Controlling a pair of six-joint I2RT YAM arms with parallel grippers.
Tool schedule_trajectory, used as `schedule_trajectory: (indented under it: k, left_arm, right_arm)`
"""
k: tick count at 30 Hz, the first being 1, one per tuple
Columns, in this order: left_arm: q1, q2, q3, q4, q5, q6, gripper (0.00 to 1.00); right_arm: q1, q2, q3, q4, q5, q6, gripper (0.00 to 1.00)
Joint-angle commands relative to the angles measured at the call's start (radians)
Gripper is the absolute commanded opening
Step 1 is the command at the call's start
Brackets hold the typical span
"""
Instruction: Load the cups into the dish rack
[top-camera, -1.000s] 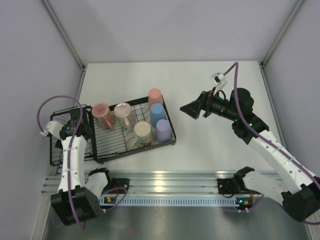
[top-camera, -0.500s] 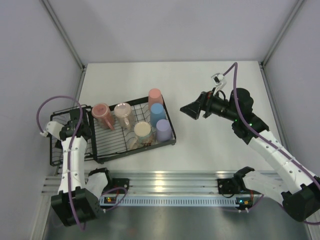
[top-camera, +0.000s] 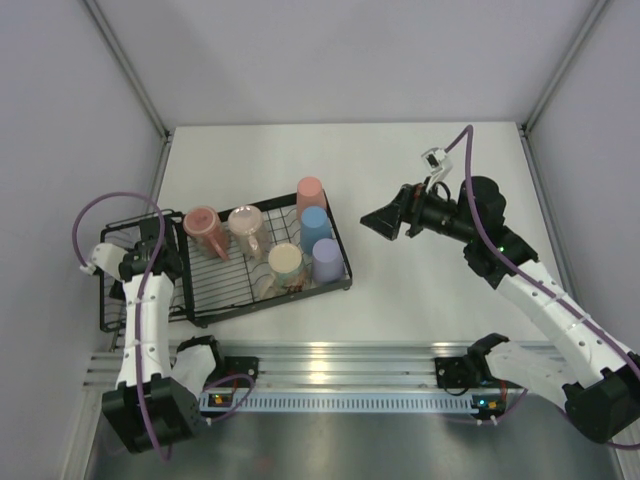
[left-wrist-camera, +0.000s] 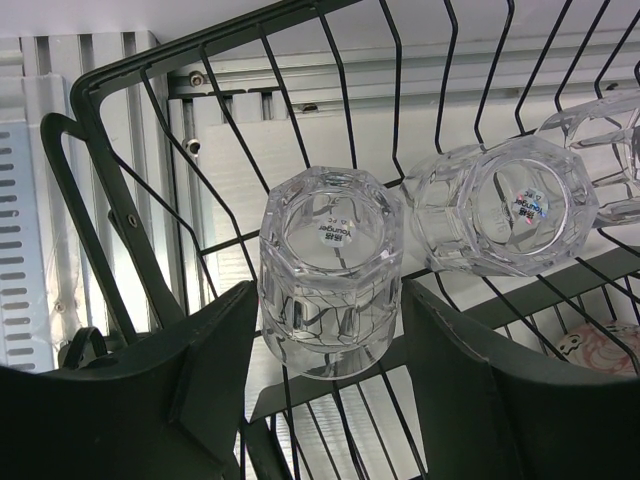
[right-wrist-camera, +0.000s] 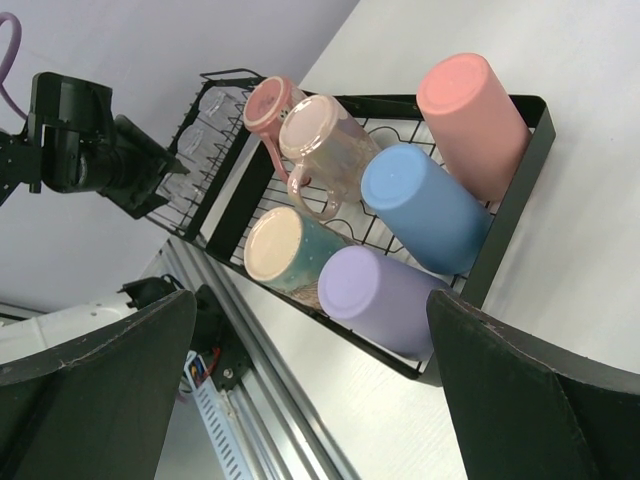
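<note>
The black wire dish rack (top-camera: 343, 262) lies at the left of the table. In its flat part stand a salmon tumbler (top-camera: 310, 192), a blue tumbler (top-camera: 316, 225), a lavender tumbler (top-camera: 325, 257), a cream mug (top-camera: 285, 262) and two pink mugs (top-camera: 203, 228) (top-camera: 246, 228), all upside down. My left gripper (left-wrist-camera: 328, 296) is down in the basket section (left-wrist-camera: 85, 110). Its jaws stand open on either side of an upturned clear glass (left-wrist-camera: 330, 250) that rests on the wires. Two more glasses (left-wrist-camera: 500, 205) (left-wrist-camera: 610, 140) sit beside it. My right gripper (top-camera: 375, 220) hovers open and empty to the right of the rack.
An aluminium rail (top-camera: 340, 360) with the arm bases runs along the near table edge. Grey walls close in the left, back and right. White tabletop (top-camera: 420, 300) lies between the rack and the right arm.
My left gripper's jaws have parted a little around the clear glass. The right arm has hardly moved.
</note>
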Motion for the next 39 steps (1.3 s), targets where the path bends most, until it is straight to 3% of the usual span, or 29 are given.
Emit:
schedule_trajectory:
  k: [1, 20, 27, 39]
  left_arm:
    - [0.009, -0.020, 0.012, -0.002, -0.011, -0.004, 0.65]
    - [0.009, 0.010, -0.084, -0.002, 0.041, -0.084, 0.59]
    - [0.007, 0.014, -0.065, -0.008, 0.041, -0.079, 0.78]
    - [0.009, 0.027, 0.116, -0.034, -0.006, 0.001, 0.85]
  right_arm:
    - [-0.013, -0.011, 0.006, 0.016, 0.004, -0.012, 0.99]
    - [-0.016, -0.014, 0.014, 0.012, 0.002, -0.012, 0.99]
    - [-0.017, -0.016, 0.026, -0.004, 0.010, -0.023, 0.99]
    - [-0.017, 0.004, 0.043, -0.016, 0.016, -0.030, 0.99]
